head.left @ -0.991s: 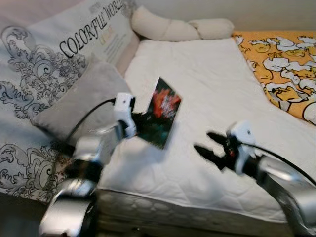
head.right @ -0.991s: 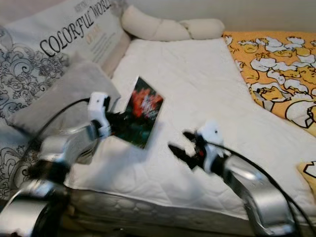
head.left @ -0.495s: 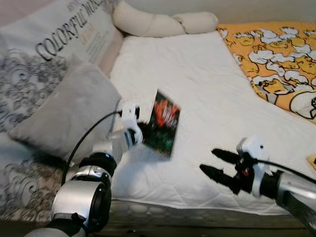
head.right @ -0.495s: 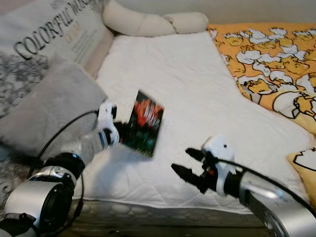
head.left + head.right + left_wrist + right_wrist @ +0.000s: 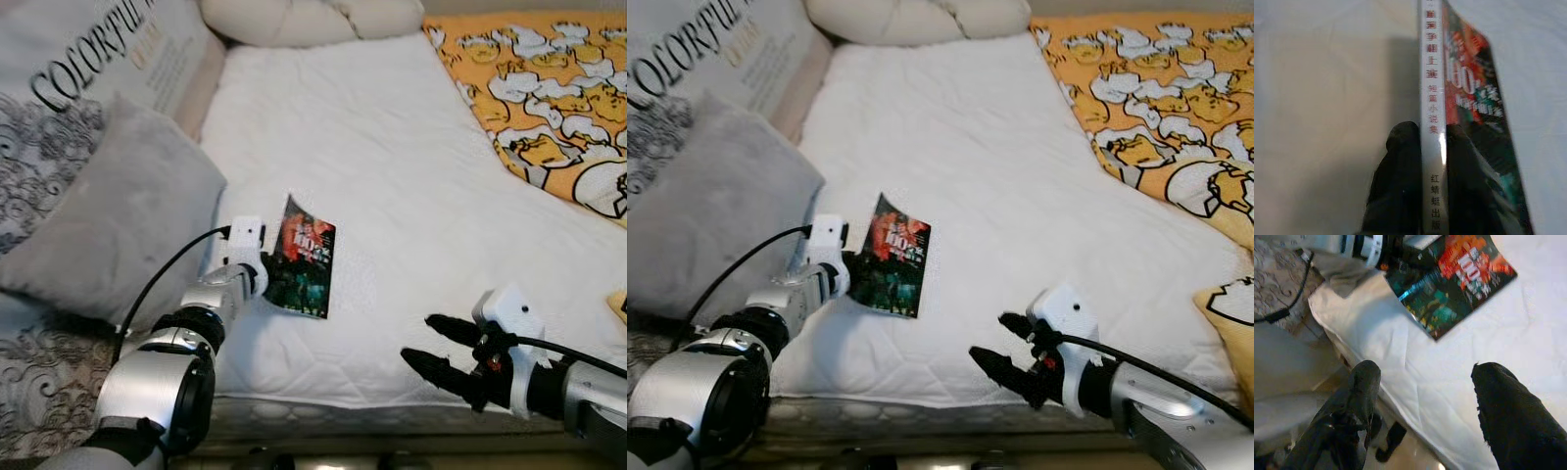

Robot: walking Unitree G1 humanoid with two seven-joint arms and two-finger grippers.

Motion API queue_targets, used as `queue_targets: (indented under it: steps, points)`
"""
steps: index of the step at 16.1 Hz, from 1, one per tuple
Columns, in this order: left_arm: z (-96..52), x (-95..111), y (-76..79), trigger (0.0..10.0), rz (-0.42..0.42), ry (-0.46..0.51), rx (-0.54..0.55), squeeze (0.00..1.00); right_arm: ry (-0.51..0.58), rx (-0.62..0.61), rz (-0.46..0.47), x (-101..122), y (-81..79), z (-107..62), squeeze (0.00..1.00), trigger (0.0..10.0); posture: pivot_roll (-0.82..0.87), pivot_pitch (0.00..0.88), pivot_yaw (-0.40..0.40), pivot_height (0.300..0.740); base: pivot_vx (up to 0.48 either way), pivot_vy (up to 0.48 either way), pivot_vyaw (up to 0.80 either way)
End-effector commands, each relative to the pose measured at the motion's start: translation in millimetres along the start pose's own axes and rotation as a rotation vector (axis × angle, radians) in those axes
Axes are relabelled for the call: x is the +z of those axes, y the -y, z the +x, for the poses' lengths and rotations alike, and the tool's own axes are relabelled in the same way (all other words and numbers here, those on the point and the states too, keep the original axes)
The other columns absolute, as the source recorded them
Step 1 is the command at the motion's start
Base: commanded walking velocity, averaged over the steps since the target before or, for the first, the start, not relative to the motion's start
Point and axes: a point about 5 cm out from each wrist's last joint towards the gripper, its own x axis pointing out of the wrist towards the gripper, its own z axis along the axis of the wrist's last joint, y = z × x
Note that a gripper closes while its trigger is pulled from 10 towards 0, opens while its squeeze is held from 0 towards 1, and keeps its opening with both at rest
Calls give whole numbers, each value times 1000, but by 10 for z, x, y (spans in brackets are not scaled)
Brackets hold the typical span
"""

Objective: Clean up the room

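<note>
A thin book [image 5: 305,258] with a dark cover, red splashes and a white spine [image 5: 1431,103] sits low over the white mattress [image 5: 411,176], near its front left part. My left gripper [image 5: 266,275] is shut on the book at its spine end, one black finger [image 5: 1398,186] on each side. Whether the book touches the sheet I cannot tell. My right gripper [image 5: 436,345] hovers open over the mattress's front edge, to the right of the book, holding nothing; its fingers [image 5: 1359,391] frame the book [image 5: 1454,279] from a distance.
A grey cushion [image 5: 108,225] and a printed pillow [image 5: 88,69] lie along the left of the bed. Cream bolsters [image 5: 304,18] lie at the head. An orange cartoon-print blanket [image 5: 549,88] covers the right side. The bed's front edge [image 5: 921,416] runs below the arms.
The camera has tilted and shifted. My left gripper has lowered the book from an upright hold in the air down towards the mattress. My right gripper has drawn back towards the bed's front edge.
</note>
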Motion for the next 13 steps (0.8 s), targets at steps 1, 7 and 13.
queue_targets:
  steps: [1, 7, 13]
  points:
    - [-23, 44, -96, 10000, 24, 8, 45, 1000, -7, -4, -10, 5, -23, 4, 0, 10000, -322, 132, 96, 740, 0, 0, 0]
    - [-68, -77, -238, 10000, 58, -36, 97, 1000, -2, -35, -12, 2, 9, 55, 0, 10000, -309, 118, 97, 740, 0, 0, 0]
    - [-178, 162, -505, 10000, 187, 50, 138, 1000, 39, -79, -16, 48, 95, 197, 0, 10000, -240, 68, 83, 740, 0, 0, 0]
